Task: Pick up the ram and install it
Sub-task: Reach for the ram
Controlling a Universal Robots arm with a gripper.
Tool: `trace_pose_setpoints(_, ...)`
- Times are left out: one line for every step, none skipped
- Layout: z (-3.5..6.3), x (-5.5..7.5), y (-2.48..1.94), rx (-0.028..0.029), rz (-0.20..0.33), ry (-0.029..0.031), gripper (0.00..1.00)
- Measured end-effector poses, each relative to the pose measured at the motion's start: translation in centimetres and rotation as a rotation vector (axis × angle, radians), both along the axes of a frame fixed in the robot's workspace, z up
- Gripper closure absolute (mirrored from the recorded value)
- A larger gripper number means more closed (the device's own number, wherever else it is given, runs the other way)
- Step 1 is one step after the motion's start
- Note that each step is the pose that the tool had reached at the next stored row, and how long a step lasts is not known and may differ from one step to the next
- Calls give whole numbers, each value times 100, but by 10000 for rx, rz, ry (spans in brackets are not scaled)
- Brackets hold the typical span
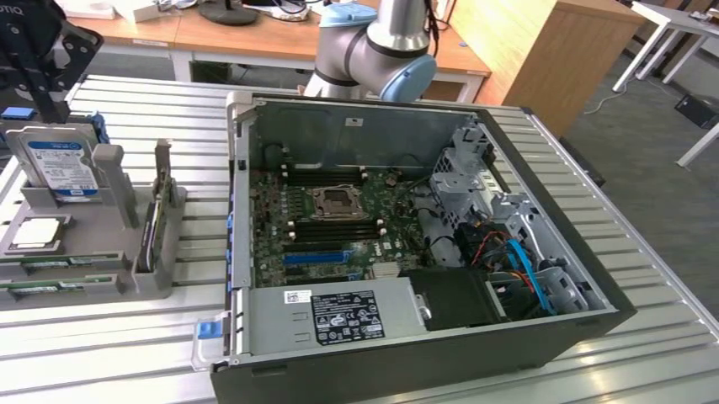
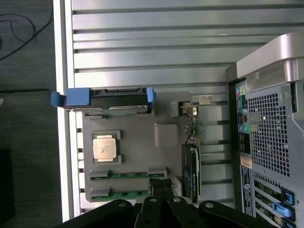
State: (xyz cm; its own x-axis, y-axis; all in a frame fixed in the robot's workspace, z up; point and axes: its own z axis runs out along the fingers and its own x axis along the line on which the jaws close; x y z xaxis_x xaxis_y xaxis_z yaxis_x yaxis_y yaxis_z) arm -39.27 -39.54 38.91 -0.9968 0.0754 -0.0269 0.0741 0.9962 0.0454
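The ram point(image 2: 129, 175), one of two green sticks, lies flat in a slot of the grey holder point(image 2: 137, 152) on the desk point(image 2: 142, 61), at the holder's end farthest from the upright hard drive point(image 2: 114, 100). The jaws hang above that end of the holder, pressed together, holding nothing.

Wooden desks point(image 1: 281, 39) and a wooden cabinet point(image 1: 540, 59) line the back; white tables point(image 1: 678, 23) stand on grey floor point(image 1: 646, 156).

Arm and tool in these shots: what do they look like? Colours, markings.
Arm: silver-grey tubes, rounded joints with light blue caps. Tool: black linkages with silvery pivot pins; white lettering on its black body in the exterior view.
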Motion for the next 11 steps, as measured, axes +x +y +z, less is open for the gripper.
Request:
trace_pose_setpoints(0, -9, 0, -1, 1, 0, 89)
trace_pose_setpoints(0, -16, 0, -1, 1, 1, 89)
trace_pose_setpoints(0, -24, 0, 0, 1, 0, 89)
trace_pose_setpoints(0, -35, 0, -1, 1, 1, 89)
trace_pose_setpoints(0, -48, 0, -1, 1, 1, 89)
trace_pose_setpoints(-1, -63, 0, -1, 1, 0, 89)
trace_pose_setpoints(0, -79, 0, -1, 1, 0, 89)
trace_pose_setpoints(-1, -96, -1, -1, 2, 0, 89)
trace_pose_setpoints(-1, -113, 0, 0, 2, 0, 89)
trace_pose_setpoints(-1, -129, 0, -1, 1, 1, 89)
trace_pose_setpoints(-1, -141, 0, -1, 0, 1, 89)
